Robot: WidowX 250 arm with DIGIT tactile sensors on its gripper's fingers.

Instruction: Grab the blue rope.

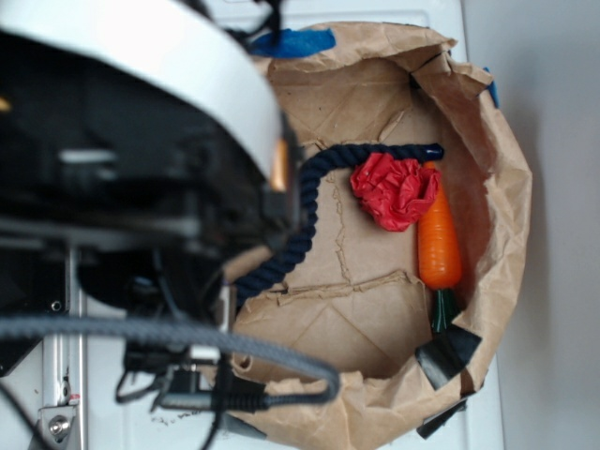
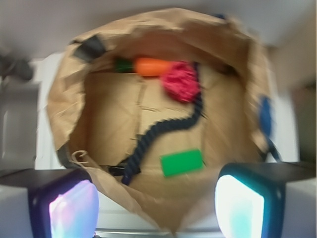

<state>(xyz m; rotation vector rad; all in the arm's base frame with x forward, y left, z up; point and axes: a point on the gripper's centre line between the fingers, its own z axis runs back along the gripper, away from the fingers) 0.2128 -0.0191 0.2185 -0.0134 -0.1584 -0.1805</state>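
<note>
**Q:** Where does the blue rope (image 2: 163, 130) lie from the gripper (image 2: 156, 203)?

**A:** Ahead of and below it, on the floor of the crumpled brown paper bag (image 2: 64, 104). In the wrist view the gripper's two fingers (image 2: 240, 203) stand wide apart at the bottom edge, nothing between them, well clear of the rope.

**Q:** How does the rope run?

**A:** Its near end sits just ahead of the left finger, by the bag's near rim. From there the cord climbs away and to the right, bends, and ends far off beside the red crumpled paper (image 2: 182, 82). The long axis thus slants from near-left to far-right. A grasp on the near-to-middle stretch would likely call for a forward descent with the fingers set across that slant.

**Q:** What crowds it?

**A:** A green block (image 2: 182, 162) lies just right of the near stretch. The orange carrot (image 2: 153, 66) rests beyond, along the far wall.

**Q:** Any brands or writing?

**A:** None legible in either view; the wrist picture is blurred. A blue tape patch (image 1: 292, 42) outside the bag carries no visible lettering.
</note>
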